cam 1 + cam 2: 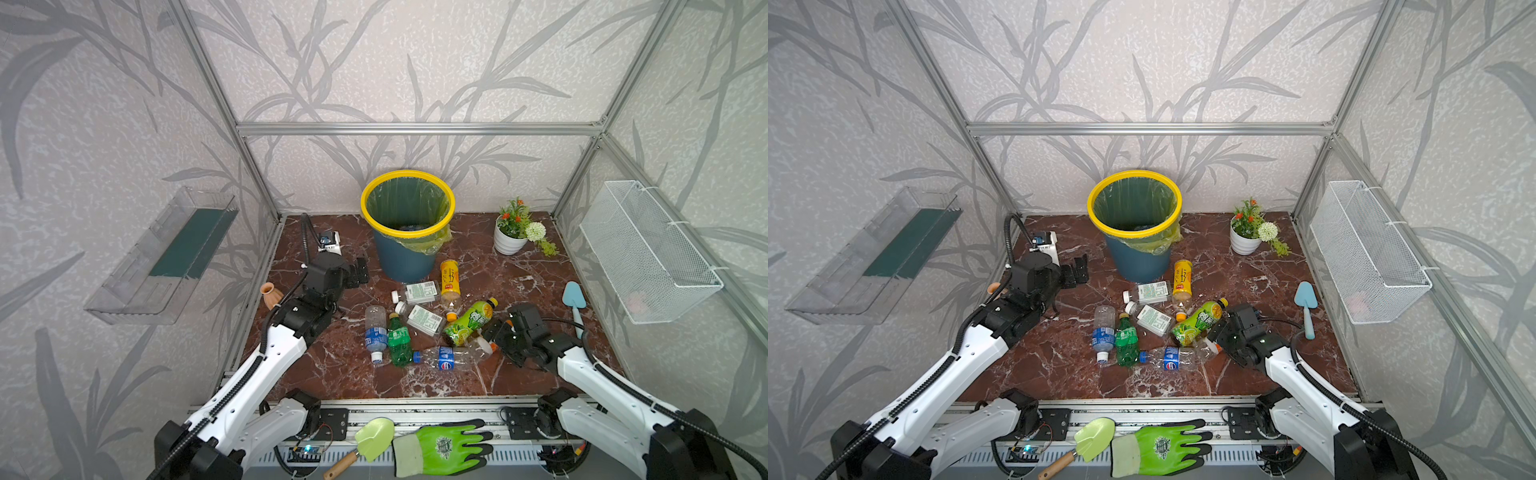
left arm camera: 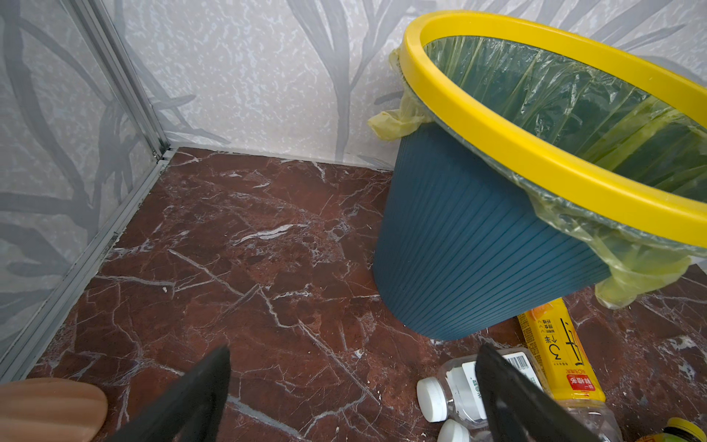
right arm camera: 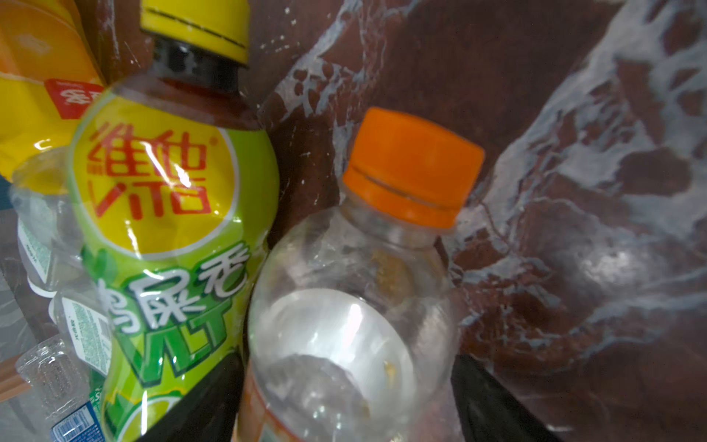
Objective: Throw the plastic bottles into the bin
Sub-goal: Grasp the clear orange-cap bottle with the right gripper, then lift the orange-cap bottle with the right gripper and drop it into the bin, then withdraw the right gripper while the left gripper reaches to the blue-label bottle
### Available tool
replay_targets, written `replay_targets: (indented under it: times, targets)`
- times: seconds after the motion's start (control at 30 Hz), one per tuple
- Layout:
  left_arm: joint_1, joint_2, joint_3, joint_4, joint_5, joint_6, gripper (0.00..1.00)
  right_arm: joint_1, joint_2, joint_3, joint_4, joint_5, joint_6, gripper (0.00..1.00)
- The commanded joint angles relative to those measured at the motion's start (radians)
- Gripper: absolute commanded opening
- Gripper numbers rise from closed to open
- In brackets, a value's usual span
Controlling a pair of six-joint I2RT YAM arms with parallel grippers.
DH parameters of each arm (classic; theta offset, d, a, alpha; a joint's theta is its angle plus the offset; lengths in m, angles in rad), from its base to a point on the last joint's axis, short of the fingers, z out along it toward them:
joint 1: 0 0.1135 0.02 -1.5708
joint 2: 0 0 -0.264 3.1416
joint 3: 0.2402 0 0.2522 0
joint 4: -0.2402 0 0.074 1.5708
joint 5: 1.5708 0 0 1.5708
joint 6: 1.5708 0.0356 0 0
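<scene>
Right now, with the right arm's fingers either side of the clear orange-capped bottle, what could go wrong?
The lime-labelled bottle lies right beside the orange-capped bottle, so the right fingers might nudge or catch it too. That clear bottle looks thin-walled; it may crumple or squirt free if squeezed. The bin stands tall, so a low carry could knock its rim.

Left of bin (image 1: 401, 262), bench (image 1: 332, 374) lay bare up to side wall, terracotta vase (image 1: 270, 294) at its edge. Centre was crowded with plastic bottles (image 1: 424, 319), lying touching; right arm (image 1: 540, 345) blocked their right flank. Open lanes ran between bin and flower pot (image 1: 509, 243), along front edge
</scene>
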Motion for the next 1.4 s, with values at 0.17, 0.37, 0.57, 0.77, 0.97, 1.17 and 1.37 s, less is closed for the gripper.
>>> replay_targets:
  times: [0.17,0.37,0.57,0.77,0.97,1.17,1.37]
  targets:
    - [0.002,-0.033,-0.015,-0.019,-0.036,-0.019,0.99,0.002,0.045,-0.042,0.042,0.1,0.019,0.73]
    - [0.001,-0.031,-0.011,-0.026,-0.039,-0.022,0.99,0.001,-0.024,-0.021,0.004,0.18,-0.025,0.54]
    - [0.002,-0.035,-0.024,-0.034,-0.115,-0.093,0.99,0.001,-0.243,0.012,0.021,0.312,-0.174,0.53]
    - [0.01,-0.041,-0.057,-0.041,-0.147,-0.146,0.99,-0.126,-0.43,0.125,0.245,0.354,-0.393,0.53]
    - [0.01,-0.02,-0.066,-0.113,-0.131,-0.193,0.99,-0.26,-0.199,0.454,0.397,0.109,-0.495,0.54]
    - [0.004,-0.013,-0.111,-0.148,-0.039,-0.275,0.99,-0.203,0.205,0.817,0.559,-0.158,-0.375,0.53]
    - [-0.011,-0.013,-0.143,-0.176,-0.024,-0.344,0.98,0.02,0.579,1.291,0.294,-0.205,-0.553,0.64]
